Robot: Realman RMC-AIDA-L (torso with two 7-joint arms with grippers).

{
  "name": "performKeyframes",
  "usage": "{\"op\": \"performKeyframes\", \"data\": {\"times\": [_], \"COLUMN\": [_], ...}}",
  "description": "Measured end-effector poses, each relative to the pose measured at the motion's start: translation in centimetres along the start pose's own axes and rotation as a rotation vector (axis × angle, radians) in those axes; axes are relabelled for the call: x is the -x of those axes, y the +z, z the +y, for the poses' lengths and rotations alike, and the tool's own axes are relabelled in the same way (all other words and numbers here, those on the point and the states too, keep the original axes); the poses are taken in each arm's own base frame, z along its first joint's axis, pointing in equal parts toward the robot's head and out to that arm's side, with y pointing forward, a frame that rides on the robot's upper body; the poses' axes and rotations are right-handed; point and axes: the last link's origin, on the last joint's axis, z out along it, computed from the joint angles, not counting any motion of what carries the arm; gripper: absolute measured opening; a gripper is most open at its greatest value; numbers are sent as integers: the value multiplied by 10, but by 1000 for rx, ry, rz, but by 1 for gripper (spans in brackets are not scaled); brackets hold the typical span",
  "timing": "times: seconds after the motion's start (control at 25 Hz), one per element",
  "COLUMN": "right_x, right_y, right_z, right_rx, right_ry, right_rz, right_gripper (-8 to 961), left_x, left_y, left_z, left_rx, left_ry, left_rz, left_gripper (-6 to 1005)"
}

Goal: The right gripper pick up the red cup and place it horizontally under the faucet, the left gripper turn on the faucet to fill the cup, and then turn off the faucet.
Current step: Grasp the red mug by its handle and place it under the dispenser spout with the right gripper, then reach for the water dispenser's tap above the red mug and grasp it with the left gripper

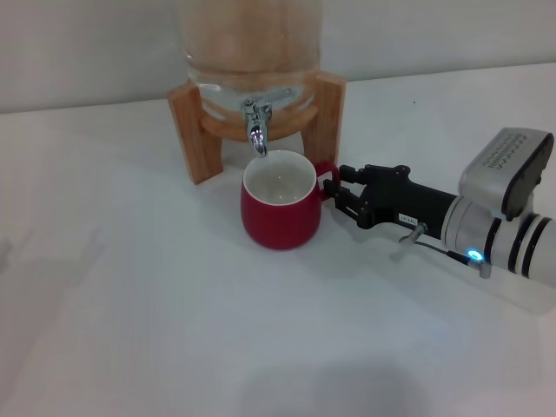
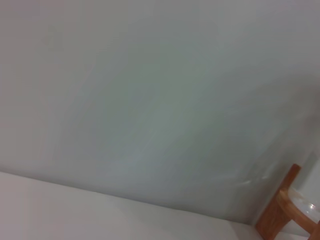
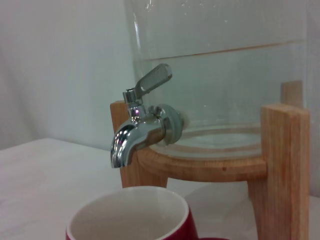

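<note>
The red cup [image 1: 280, 213] stands upright on the white table, white inside showing, directly below the chrome faucet [image 1: 256, 130] of the glass jar on its wooden stand. The right wrist view shows the faucet [image 3: 142, 127] with its lever slanting up, and the cup's rim [image 3: 127, 215] just beneath the spout. No water is running. My right gripper [image 1: 334, 189] reaches in from the right and is part open at the cup's red loop handle. My left gripper is out of view; its wrist camera sees only the wall, a strip of the table and a corner of the stand [image 2: 282, 210].
The glass jar [image 1: 252, 43] sits on a wooden stand [image 1: 195, 130] at the back of the table, close to the wall. Bare white tabletop [image 1: 130, 304] spreads to the left and front of the cup.
</note>
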Motion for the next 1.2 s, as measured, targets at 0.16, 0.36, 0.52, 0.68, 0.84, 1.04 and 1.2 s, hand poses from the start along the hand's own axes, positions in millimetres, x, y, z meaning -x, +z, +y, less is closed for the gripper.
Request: {"op": "performKeyframes", "data": {"times": [0.16, 0.36, 0.52, 0.68, 0.84, 1.04, 1.2], "right_x": [0, -1, -3, -4, -4, 1, 8], "right_y": [-4, -9, -15, -21, -35, -54, -62], "right_z": [-2, -7, -9, -12, -21, -31, -38], "right_rx": [-1, 11, 22, 32, 40, 47, 64], "right_ry": [8, 22, 21, 34, 51, 71, 67], "right_rz": [-8, 12, 13, 18, 27, 3, 11], "right_gripper": [336, 337, 339, 340, 341, 343, 344], "left_x": [0, -1, -1, -1, -3, -4, -4], "left_y": [0, 0, 0, 0, 3, 4, 4], "left_z": [0, 0, 0, 0, 1, 1, 1], "left_rx": [0, -1, -1, -1, 5, 8, 8], "left_ry": [0, 3, 4, 4, 7, 7, 8], "left_rz": [0, 1, 1, 1, 3, 3, 3], "left_gripper": [822, 822, 822, 822, 822, 822, 822]}}
